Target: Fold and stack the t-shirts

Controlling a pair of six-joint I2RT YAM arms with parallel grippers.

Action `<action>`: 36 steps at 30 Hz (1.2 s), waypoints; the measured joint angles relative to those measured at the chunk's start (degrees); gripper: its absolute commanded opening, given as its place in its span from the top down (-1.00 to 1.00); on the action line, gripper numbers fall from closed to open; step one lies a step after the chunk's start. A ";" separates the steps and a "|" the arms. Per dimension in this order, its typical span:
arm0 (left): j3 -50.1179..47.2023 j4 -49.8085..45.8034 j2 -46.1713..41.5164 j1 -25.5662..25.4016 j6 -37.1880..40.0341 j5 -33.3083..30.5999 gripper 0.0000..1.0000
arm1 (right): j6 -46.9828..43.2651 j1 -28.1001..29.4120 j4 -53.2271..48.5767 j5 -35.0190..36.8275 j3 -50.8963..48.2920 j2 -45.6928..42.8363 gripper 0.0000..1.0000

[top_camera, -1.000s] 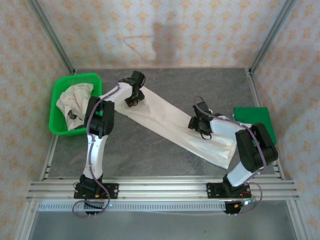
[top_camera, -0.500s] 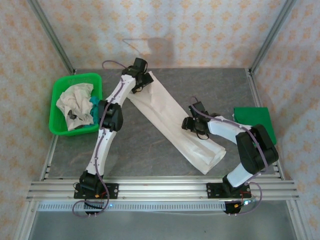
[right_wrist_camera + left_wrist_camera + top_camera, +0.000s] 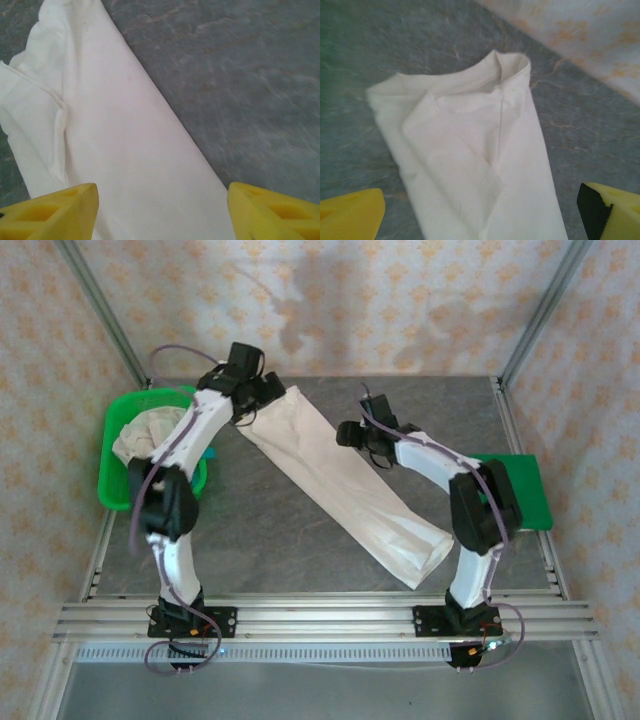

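A cream t-shirt (image 3: 340,485), folded into a long narrow strip, lies diagonally on the grey table from the far left to the near right. Its collar end (image 3: 470,145) shows in the left wrist view. My left gripper (image 3: 262,392) hovers open over that far end, its yellow fingertips (image 3: 350,215) wide apart, with nothing held between them (image 3: 480,220). Above the strip's right edge my right gripper (image 3: 352,434) is open too (image 3: 162,215), with the cream t-shirt (image 3: 115,140) lying flat below its fingers (image 3: 50,212). Another crumpled cream t-shirt (image 3: 140,435) sits in the basket.
The green plastic basket (image 3: 115,495) stands at the table's left edge, partly behind my left arm. A flat green mat (image 3: 525,490) lies at the right edge. Bare grey table (image 3: 260,530) stretches in front of the strip. Frame posts stand at the far corners.
The left gripper opened and let go of the shirt's far end, then rose straight up. The right gripper lifted and moved toward the far side. The strip now lies flat.
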 measured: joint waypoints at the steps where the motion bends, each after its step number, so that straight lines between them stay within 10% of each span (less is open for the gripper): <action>1: -4.70 1.20 -4.72 -0.28 -0.02 -0.94 -1.00 | -0.15 0.20 0.09 -0.57 2.36 2.43 -0.35; 16: -49.16 3.91 -39.63 -11.13 -7.39 -8.94 -1.00 | 3.13 3.72 -3.32 -11.34 30.36 29.66 0.13; 36: -44.04 7.23 -27.08 -18.05 -8.83 -7.28 -1.00 | 8.57 -10.69 -12.24 -1.05 41.62 35.28 0.16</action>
